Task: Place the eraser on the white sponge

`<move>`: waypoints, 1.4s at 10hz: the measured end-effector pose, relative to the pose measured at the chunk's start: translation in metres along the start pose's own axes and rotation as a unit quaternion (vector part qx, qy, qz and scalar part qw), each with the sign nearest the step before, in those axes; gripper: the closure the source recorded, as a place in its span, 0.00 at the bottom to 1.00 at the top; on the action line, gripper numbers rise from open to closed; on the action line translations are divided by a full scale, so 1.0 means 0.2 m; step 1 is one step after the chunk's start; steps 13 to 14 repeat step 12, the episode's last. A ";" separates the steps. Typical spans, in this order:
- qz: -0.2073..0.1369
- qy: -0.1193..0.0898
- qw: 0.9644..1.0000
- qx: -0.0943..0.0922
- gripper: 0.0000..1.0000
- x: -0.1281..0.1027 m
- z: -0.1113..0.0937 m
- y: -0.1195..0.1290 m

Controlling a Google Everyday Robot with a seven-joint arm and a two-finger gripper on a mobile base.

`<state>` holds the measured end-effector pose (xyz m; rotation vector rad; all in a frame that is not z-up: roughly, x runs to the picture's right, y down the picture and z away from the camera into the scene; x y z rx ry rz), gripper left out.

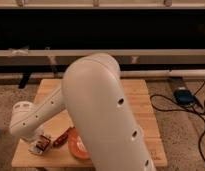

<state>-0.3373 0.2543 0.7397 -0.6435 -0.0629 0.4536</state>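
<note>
Where floor lies speckled, claw (40, 146) over wooden table (138, 107).

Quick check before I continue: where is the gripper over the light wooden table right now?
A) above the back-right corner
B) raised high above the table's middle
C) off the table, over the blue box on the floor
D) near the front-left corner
D: the gripper sits low at the front-left part of the light wooden table, beside a reddish-brown stick and a round orange object.
</note>
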 end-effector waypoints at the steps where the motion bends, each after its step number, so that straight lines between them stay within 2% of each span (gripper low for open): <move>1: 0.005 -0.008 1.000 0.004 0.20 -0.01 -0.03 -0.05; 7: 0.018 -0.044 0.999 0.023 0.20 -0.07 -0.16 -0.24; 11: 0.024 -0.068 0.997 0.040 0.20 -0.15 -0.16 -0.36; 14: 0.027 -0.071 0.996 0.042 0.20 -0.16 -0.15 -0.38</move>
